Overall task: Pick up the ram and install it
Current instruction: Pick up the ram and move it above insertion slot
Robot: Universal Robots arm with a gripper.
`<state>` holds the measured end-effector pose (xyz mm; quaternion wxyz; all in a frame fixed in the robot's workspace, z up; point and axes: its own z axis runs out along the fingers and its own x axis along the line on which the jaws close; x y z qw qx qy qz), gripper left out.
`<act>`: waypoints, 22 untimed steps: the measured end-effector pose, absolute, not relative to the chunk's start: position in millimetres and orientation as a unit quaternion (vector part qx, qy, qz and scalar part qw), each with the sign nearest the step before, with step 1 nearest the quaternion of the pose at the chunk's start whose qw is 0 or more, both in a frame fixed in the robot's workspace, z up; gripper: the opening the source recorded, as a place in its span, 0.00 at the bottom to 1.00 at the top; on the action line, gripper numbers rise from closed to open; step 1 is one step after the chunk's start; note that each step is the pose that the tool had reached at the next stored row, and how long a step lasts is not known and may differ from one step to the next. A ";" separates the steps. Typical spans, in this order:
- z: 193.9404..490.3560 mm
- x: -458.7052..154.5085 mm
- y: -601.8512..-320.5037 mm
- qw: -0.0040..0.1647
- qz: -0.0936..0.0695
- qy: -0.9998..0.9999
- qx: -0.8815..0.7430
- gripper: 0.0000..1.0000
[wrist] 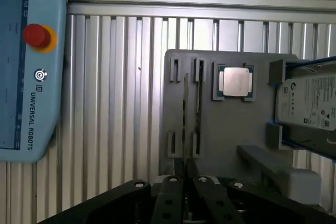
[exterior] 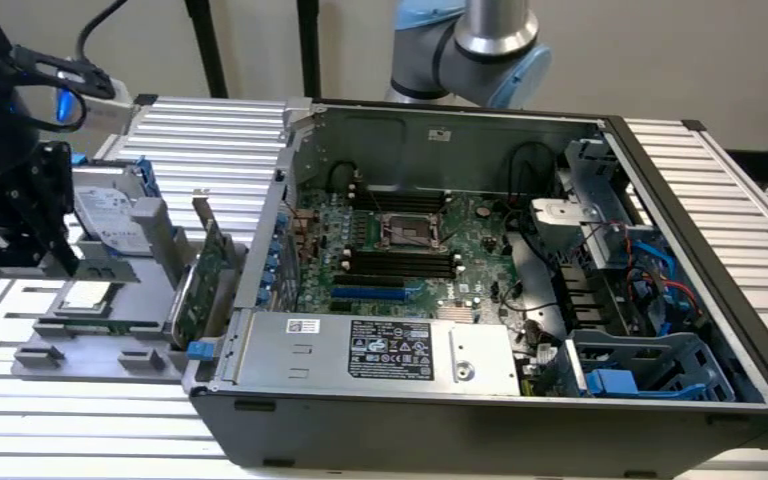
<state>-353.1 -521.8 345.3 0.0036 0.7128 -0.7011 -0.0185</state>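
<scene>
Two slim fingers of the gripper (wrist: pixel 186 165) are drawn together, closed on the ram (wrist: pixel 185 116). Edge-on in the wrist view, the ram reads as a thin strip running out from between the fingertips. It hangs over the grey tray (wrist: pixel 223 124), in line with the gap between the pairs of small holders (wrist: pixel 171 144). Beside it and roughly parallel, a second stick (wrist: pixel 198 103) sits in a pair of those holders.

In the exterior view, the arm (exterior: pixel 8 150) reaches in at the exterior view's left, its gripper pointing down above the tray. The held ram is level, raised off the tray and well apart from the PC case (exterior: pixel 491 435).

Near the gripper, the tray also carries the square processor (wrist: pixel 236 81), the drive (wrist: pixel 307 100) and the green card (exterior: pixel 199 290), which stands upright by the case wall. The case lies open, with its motherboard (exterior: pixel 471 255) and black memory slots (exterior: pixel 400 264) showing inside.
</scene>
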 end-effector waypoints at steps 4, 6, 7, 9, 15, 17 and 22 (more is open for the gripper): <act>358.4 -338.9 -521.7 0.001 -0.022 -0.700 0.714 0.00; 364.2 -331.1 -521.8 -0.001 -0.024 -0.700 0.714 0.00; 366.9 -327.1 -521.8 -0.002 -0.026 -0.700 0.714 0.00; 372.1 -318.7 -521.7 -0.004 -0.028 -0.699 0.714 0.00; 381.7 -291.8 -521.7 -0.006 -0.032 -0.699 0.714 0.00; 382.8 -282.7 -521.7 -0.006 -0.033 -0.699 0.714 0.00; 384.5 -259.8 -521.5 -0.007 -0.033 -0.699 0.714 0.00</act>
